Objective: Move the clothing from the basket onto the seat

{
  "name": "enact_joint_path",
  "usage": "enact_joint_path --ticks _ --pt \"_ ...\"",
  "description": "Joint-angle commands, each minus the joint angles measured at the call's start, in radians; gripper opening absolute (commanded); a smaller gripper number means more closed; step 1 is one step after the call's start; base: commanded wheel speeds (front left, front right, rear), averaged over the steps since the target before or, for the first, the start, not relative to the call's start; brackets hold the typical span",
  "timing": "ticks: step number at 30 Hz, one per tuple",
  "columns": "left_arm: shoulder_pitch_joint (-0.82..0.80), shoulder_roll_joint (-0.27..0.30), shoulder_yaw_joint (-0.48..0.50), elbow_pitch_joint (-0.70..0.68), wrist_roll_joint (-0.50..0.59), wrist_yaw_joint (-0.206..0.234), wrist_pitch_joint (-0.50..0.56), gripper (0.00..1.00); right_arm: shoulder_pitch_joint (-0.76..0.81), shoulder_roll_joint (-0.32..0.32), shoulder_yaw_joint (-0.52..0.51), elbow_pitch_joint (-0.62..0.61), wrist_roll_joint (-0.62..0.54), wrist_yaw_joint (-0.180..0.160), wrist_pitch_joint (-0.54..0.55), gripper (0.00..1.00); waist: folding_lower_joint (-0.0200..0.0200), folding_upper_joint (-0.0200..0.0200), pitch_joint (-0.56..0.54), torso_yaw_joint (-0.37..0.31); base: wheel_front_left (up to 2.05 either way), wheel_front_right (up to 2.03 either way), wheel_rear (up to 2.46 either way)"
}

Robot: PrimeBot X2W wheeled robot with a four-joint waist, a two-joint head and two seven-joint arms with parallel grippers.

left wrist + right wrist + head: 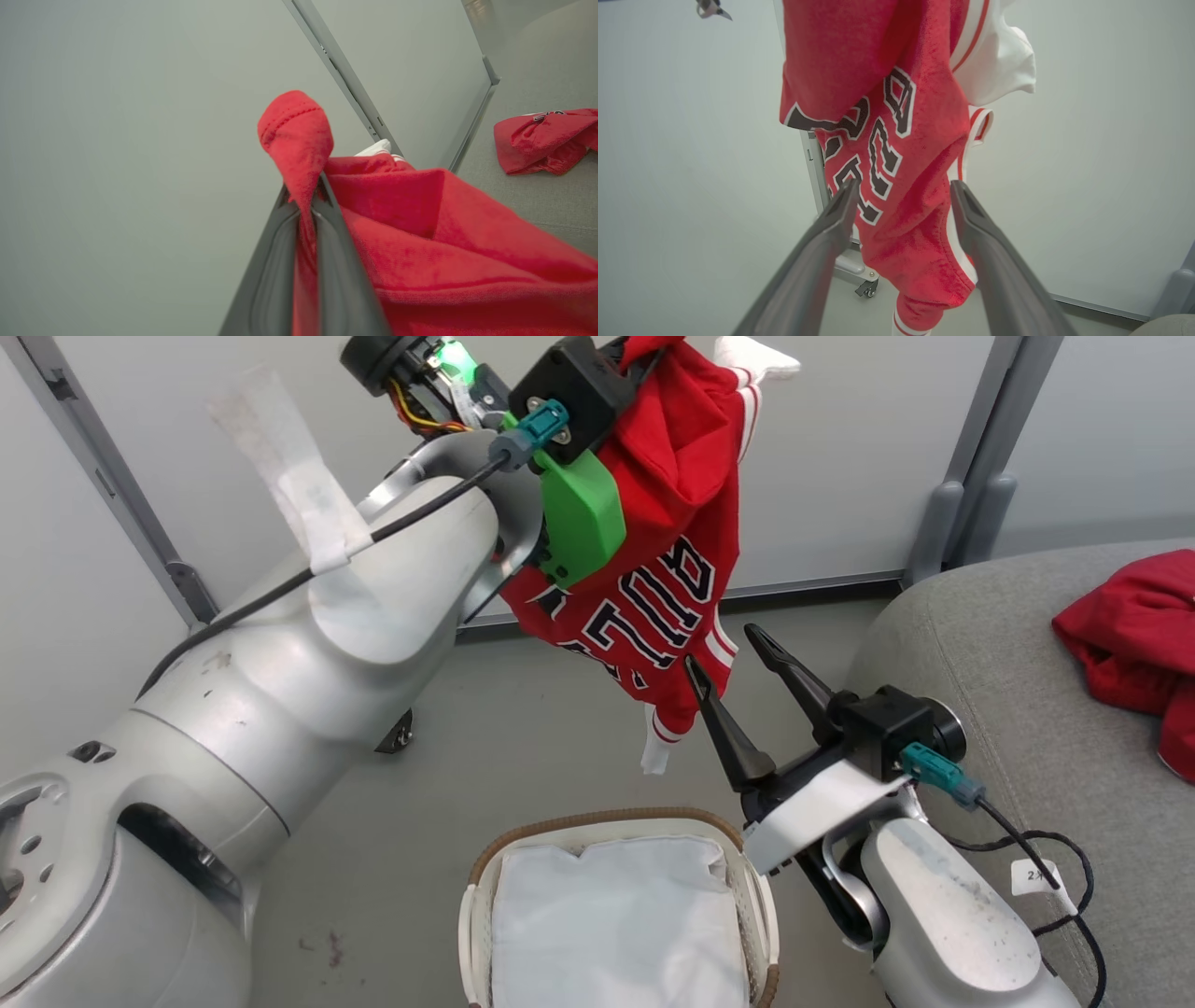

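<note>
A red garment [677, 513] with black lettering is held high, a fold of it pinched between the closed fingers of the left end effector [306, 186]. It hangs above the basket [597, 819], clear of it. The right end effector [721, 647] is spread wide; the garment's lower part is seen between its fingers, and whether it is touched cannot be told. A second red garment [1134, 635] lies crumpled on the grey seat [980, 691]. A white liner [616, 924] is seen in the basket.
</note>
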State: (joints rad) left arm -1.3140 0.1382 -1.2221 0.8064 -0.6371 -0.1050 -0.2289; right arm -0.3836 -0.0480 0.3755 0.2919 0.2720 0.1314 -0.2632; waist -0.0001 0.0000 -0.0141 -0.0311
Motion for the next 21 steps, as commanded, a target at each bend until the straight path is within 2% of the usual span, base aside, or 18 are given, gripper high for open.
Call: enact_joint_path --ticks 1,8,16,17,18,20,21 --pt "-0.022 -0.011 -0.001 -0.010 0.001 -0.001 0.003 0.00 -0.022 -0.005 0.000 0.017 0.005 -0.001 -0.002 1.00 0.0001 0.0000 -0.001 0.014 0.00 0.00 0.00" --pt "-0.022 -0.045 -0.020 -0.056 0.004 -0.007 0.019 0.00 -0.103 -0.004 -0.032 0.105 0.005 -0.001 -0.002 1.00 0.0001 0.0000 0.001 0.051 0.00 0.00 0.00" --pt "0.014 -0.050 -0.032 -0.135 -0.012 -0.016 0.030 0.00 -0.165 -0.004 -0.061 0.140 0.006 -0.001 -0.002 1.00 0.0001 0.0000 -0.005 0.078 0.00 0.00 0.00" --pt "0.016 -0.048 -0.032 -0.143 -0.012 -0.017 0.030 0.00 -0.170 -0.004 -0.062 0.144 0.006 -0.001 -0.002 0.93 0.0001 0.0000 -0.006 0.079 0.00 0.00 0.00" --pt "0.020 -0.046 -0.033 -0.152 -0.015 -0.016 0.029 0.00 -0.178 -0.004 -0.061 0.151 0.003 -0.001 -0.002 0.45 0.0001 0.0000 -0.007 0.082 0.00 0.00 0.00" --pt "0.028 -0.043 -0.033 -0.167 -0.022 -0.017 0.029 0.00 -0.190 -0.004 -0.048 0.163 -0.001 -0.001 -0.002 0.00 0.0001 0.0000 -0.009 0.085 0.00 0.00 0.00" --pt "0.030 -0.041 -0.032 -0.173 -0.025 -0.017 0.030 0.00 -0.195 -0.004 -0.048 0.169 -0.004 -0.001 -0.002 0.00 0.0001 0.0000 -0.010 0.086 0.00 0.00 0.00"
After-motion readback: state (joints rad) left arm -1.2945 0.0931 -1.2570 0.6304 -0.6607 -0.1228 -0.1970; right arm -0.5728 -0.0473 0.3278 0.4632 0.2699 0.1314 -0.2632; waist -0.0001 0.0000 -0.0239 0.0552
